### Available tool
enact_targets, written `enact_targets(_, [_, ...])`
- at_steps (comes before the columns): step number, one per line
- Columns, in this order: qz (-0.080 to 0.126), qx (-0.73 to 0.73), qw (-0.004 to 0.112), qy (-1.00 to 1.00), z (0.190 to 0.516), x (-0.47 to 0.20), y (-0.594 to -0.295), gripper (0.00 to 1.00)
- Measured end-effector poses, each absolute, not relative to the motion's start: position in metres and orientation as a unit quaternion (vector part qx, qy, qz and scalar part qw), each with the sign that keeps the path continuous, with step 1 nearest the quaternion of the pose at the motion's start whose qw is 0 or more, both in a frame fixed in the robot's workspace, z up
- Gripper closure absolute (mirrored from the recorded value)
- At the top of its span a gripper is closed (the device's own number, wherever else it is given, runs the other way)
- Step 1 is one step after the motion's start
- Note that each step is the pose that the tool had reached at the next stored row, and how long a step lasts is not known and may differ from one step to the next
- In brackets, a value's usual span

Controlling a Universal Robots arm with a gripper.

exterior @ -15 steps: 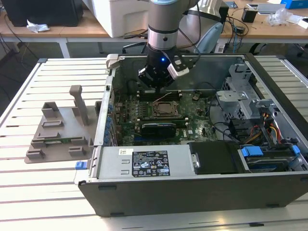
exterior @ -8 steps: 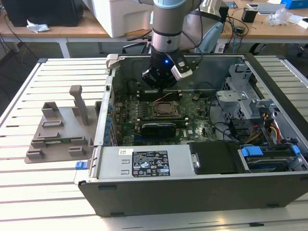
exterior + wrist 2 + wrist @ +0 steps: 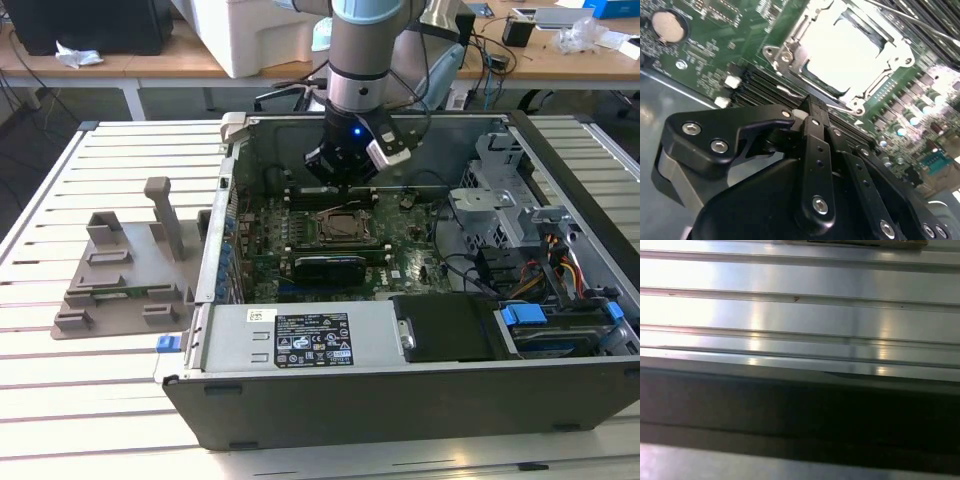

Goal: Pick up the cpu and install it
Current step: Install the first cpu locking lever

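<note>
The gripper (image 3: 342, 183) hangs inside the open computer case (image 3: 420, 400), fingers drawn together; they pinch nothing. At six o'clock just below sits the socket (image 3: 345, 226). There the cpu (image 3: 845, 50) lies, glaring white.

My claw (image 3: 807, 117) is matt black metal with shiny steel screws. The counter (image 3: 800, 310) is glossy ribbed aluminium. The holder (image 3: 125, 275) looks dull grey plastic, the socket frame (image 3: 790, 55) bright polished metal.
</note>
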State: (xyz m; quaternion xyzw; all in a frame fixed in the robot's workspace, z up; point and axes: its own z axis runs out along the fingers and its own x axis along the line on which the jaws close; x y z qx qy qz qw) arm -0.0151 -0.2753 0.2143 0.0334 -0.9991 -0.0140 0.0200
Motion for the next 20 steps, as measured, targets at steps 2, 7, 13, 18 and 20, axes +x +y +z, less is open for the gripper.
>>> enact_targets(2, [-0.014,0.033,0.020,-0.999,0.212,-0.012,-0.275,0.89])
enact_targets(7, [-0.014,0.033,0.020,-0.999,0.207,-0.002,-0.276,0.89])
enact_targets(13, [-0.015,0.033,0.020,-0.999,0.202,0.002,-0.278,0.89])
enact_targets(18, [-0.014,0.035,0.020,-0.999,0.204,0.002,-0.279,0.89])
enact_targets(20, [-0.013,0.036,0.020,-0.999,0.213,0.002,-0.279,0.89])
